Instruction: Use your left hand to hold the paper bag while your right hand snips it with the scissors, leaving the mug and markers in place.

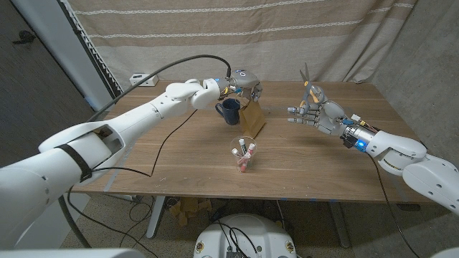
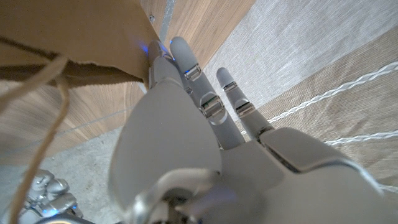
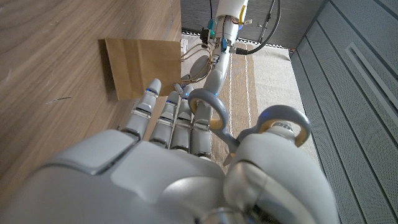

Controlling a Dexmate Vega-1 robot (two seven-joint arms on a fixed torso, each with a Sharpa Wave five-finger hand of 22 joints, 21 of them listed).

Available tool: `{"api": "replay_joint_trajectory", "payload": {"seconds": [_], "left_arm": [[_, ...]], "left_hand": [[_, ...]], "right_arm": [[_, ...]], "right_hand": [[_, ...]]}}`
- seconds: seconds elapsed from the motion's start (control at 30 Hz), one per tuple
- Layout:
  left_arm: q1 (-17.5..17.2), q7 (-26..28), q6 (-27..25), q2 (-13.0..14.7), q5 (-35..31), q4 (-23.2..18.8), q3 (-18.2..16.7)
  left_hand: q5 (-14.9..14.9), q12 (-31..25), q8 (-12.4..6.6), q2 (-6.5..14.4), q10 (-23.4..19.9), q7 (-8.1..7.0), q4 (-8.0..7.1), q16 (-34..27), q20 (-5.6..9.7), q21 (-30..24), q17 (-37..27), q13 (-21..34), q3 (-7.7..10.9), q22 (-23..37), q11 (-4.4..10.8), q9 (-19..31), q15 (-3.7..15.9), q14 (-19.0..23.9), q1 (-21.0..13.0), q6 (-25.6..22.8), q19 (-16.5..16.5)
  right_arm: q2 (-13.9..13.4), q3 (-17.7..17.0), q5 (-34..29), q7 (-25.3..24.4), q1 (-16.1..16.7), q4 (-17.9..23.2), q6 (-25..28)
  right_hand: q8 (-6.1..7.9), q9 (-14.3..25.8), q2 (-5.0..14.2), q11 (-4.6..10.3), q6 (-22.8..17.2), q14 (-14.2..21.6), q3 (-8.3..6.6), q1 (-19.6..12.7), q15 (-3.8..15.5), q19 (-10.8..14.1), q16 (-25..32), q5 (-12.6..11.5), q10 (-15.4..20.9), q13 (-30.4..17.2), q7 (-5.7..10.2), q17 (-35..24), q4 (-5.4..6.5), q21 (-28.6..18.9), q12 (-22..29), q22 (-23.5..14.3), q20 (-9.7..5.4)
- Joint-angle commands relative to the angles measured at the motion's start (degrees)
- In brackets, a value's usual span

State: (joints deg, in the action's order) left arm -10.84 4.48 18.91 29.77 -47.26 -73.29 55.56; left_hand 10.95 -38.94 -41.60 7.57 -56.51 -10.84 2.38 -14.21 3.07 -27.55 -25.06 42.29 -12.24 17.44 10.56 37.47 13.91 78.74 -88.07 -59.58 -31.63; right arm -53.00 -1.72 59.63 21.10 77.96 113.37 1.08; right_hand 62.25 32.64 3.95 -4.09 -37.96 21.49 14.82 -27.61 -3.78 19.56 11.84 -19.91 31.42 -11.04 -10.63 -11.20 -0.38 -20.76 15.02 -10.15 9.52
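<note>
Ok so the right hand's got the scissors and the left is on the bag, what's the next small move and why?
Probably carry the right hand with the scissors across toward the paper bag. The left hand is on the bag's top beside the mug, but bare table separates the upright blades from the bag. Passing behind the cup of markers should leave it undisturbed.
</note>
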Motion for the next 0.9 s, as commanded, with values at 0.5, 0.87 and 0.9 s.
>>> {"api": "replay_joint_trajectory", "payload": {"seconds": [0.5,0.87,0.9], "left_arm": [[-8.9,0.4,-9.3,-0.3,15.9,-6.1,-8.3],[-12.8,4.5,-13.5,-1.2,20.9,-8.1,-11.6],[-13.1,4.9,-13.7,-1.4,21.5,-8.1,-11.8]], "left_hand": [[-0.2,0.9,-0.32,-1.0,-2.4,1.28,2.11,-0.2,6.37,-2.5,-2.0,-1.6,2.15,0.3,0.97,-3.0,-0.25,0.0,1.1,-2.2,0.0],[-0.2,1.4,-0.57,-1.4,-2.9,1.37,2.50,-0.2,6.24,-3.6,-2.7,-2.7,2.40,0.2,0.92,-3.9,-0.28,0.2,1.3,-3.1,0.2],[-0.1,1.4,-0.59,-1.4,-3.1,1.50,2.54,-0.2,6.22,-3.7,-2.8,-2.8,2.44,0.2,0.93,-4.3,-0.28,0.2,1.4,-3.5,0.2]], "right_arm": [[0.1,1.4,0.4,0.8,-2.2,-1.6,0.2],[0.3,2.5,0.5,1.2,-3.4,-2.7,0.2],[0.3,2.5,0.8,1.3,-3.6,-2.8,0.3]], "right_hand": [[-0.15,-0.1,0.06,0.39,0.0,0.5,-0.10,-0.9,0.37,0.8,-0.3,0.2,0.3,-0.3,-0.03,-0.2,-0.39,0.4,-0.5,-0.1,-0.40],[-0.13,0.0,0.14,0.40,0.1,0.5,-0.15,-1.1,0.35,0.9,-0.3,0.3,0.3,-0.3,0.09,-0.2,-0.51,0.7,-0.6,-0.2,-0.41],[-0.14,0.0,0.15,0.40,0.1,0.5,-0.16,-1.1,0.34,0.9,-0.3,0.3,0.3,-0.3,0.05,-0.2,-0.51,0.7,-0.6,-0.2,-0.42]]}}
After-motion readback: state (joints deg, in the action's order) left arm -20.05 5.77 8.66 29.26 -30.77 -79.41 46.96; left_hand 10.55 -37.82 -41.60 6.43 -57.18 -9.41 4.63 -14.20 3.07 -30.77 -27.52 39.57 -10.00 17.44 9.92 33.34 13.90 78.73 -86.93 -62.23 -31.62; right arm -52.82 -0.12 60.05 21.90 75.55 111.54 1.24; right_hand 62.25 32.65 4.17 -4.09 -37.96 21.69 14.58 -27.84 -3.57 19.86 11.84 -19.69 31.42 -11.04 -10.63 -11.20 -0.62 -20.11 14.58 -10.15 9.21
